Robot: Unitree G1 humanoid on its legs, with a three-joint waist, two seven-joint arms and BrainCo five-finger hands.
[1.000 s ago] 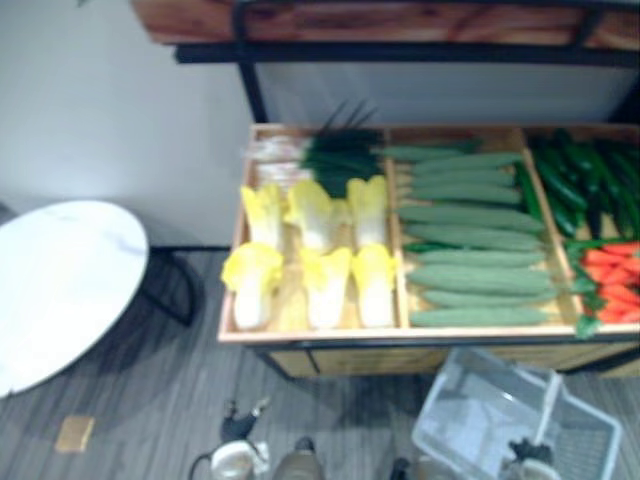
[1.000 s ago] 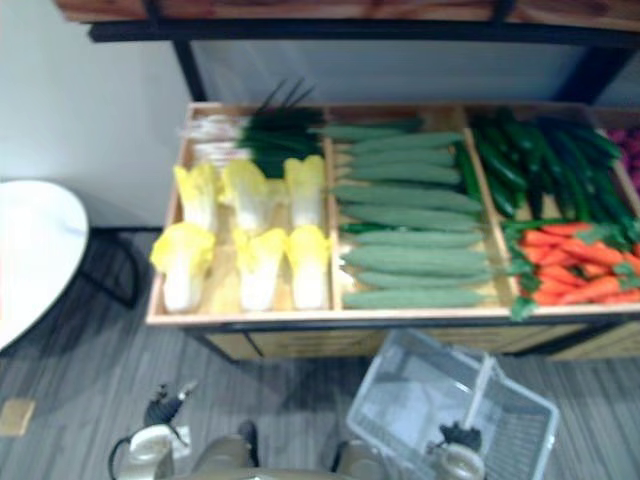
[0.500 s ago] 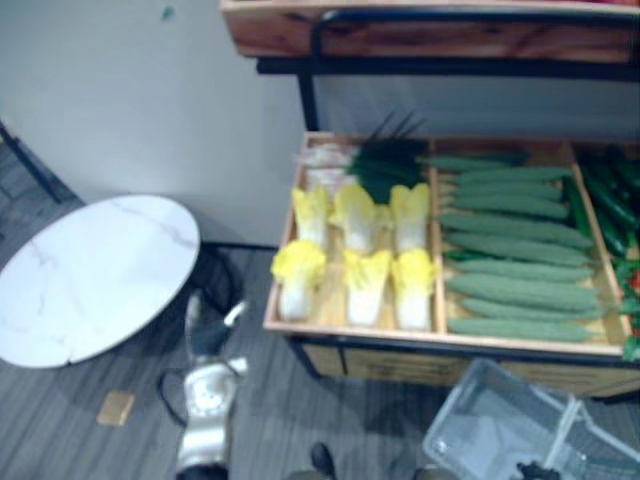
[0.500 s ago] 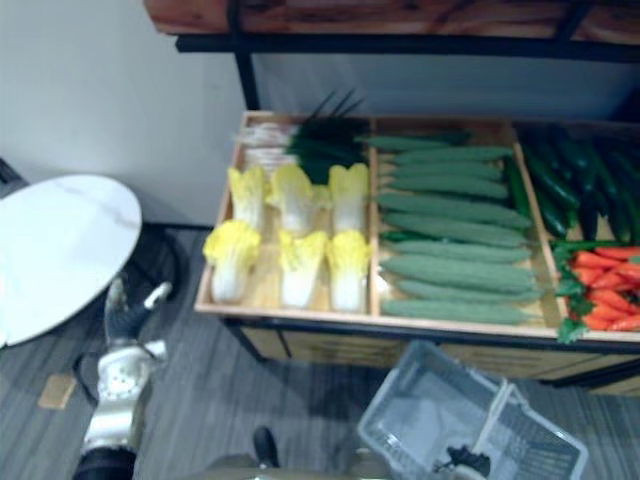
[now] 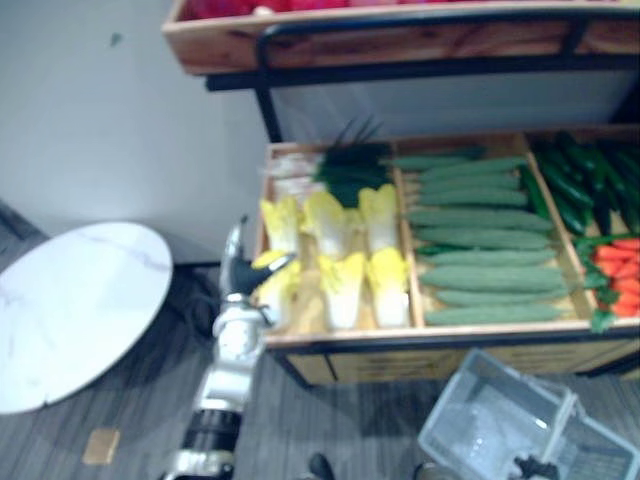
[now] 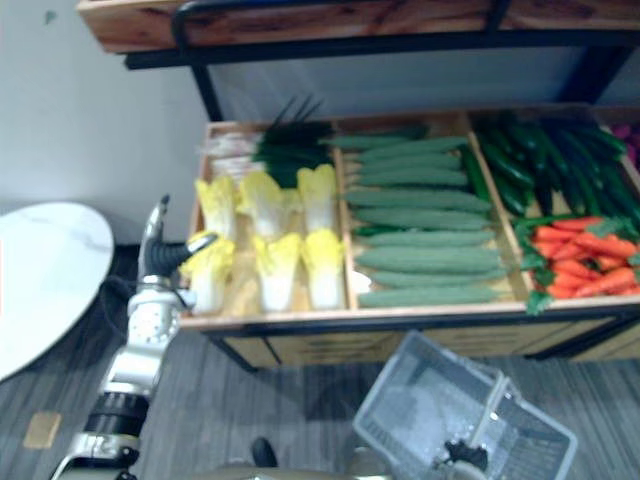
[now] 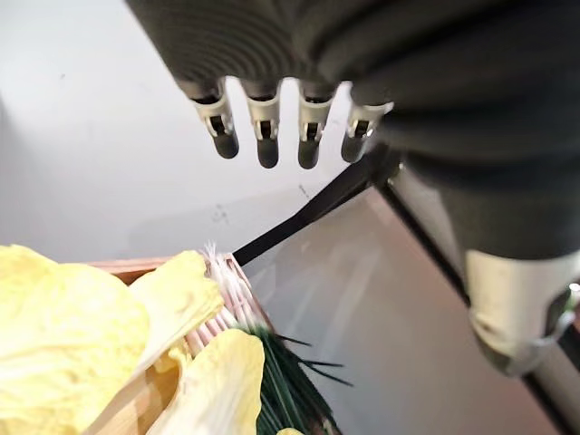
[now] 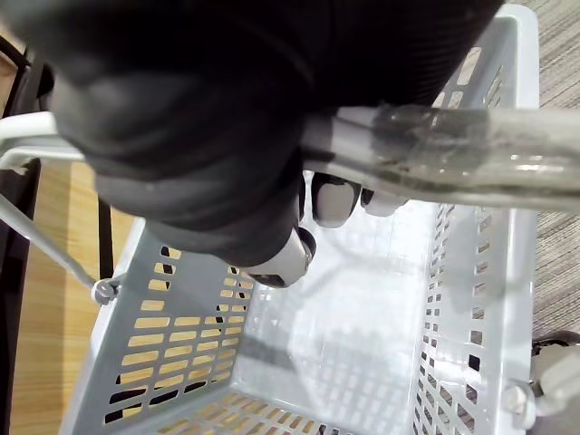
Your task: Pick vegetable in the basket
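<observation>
The fingers (image 7: 265, 136) of the left hand (image 6: 160, 262) are straight and apart, just beside the near-left yellow-white napa cabbage (image 6: 208, 285) in the wooden crate (image 6: 300, 318), apparently ready to take it. The right hand (image 8: 199, 136) is curled round the pale handle (image 8: 435, 154) of the empty grey plastic basket (image 8: 163, 353), holding it near, below the crate.

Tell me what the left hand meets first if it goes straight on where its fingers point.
Likely the grey wall: the left hand has straight fingers aimed over the yellow cabbages by the left edge of the crate; depth is unclear.
</observation>
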